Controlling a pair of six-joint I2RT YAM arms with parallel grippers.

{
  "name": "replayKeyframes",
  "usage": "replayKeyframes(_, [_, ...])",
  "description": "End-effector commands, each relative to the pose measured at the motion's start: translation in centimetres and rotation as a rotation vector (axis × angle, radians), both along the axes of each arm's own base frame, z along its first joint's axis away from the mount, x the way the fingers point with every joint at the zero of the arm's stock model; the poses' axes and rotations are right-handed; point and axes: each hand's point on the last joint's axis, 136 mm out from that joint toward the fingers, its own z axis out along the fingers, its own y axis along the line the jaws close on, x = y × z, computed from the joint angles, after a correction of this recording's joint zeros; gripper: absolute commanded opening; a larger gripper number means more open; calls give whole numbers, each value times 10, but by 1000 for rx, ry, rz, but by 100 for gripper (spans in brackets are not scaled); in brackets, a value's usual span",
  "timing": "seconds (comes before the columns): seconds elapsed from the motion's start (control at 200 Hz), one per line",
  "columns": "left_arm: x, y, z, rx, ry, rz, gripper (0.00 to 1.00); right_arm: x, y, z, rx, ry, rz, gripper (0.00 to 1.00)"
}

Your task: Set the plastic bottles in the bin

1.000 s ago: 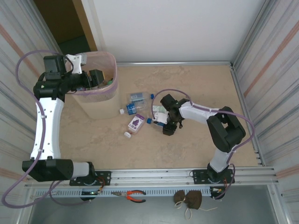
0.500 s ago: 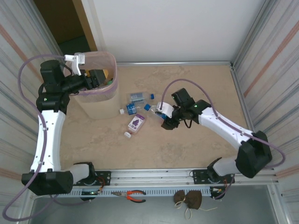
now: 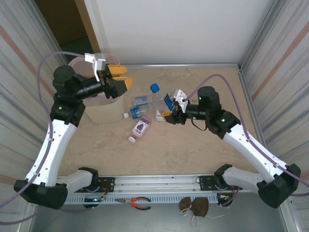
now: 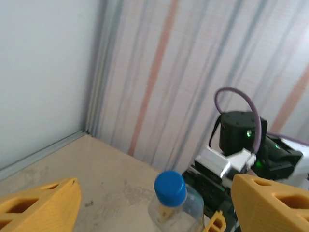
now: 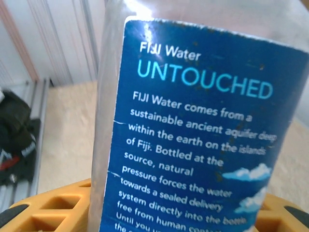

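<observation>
Right claw (image 3: 168,115) is clamped on a Fiji bottle (image 3: 158,102) — yellow fingers (image 5: 48,208) press either side of its blue label, and the blue cap (image 3: 154,88) is at the upper end. Just left of it, a few more bottles (image 3: 140,126) lie loose on the table (image 3: 193,154), near the bin's foot. Farther back, the bin (image 3: 104,110) stands at the left, with the left claw (image 3: 120,77) at its right rim — jaws spread wide, holding nothing.
</observation>
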Motion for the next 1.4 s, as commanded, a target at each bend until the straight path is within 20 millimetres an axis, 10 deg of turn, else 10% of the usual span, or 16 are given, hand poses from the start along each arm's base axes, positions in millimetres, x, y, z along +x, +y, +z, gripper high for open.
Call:
replayKeyframes(0.0, [-27,-13,22,-1,-183,-70,84,-17,2,51,176,-56,59,44])
replayKeyframes(0.671, [-79,-86,26,-21,-297,-356,88,-63,17,119,325,-204,212,45])
replayKeyframes(1.393, [-90,-97,22,-12,-317,-437,55,-59,17,130,357,-221,168,50])
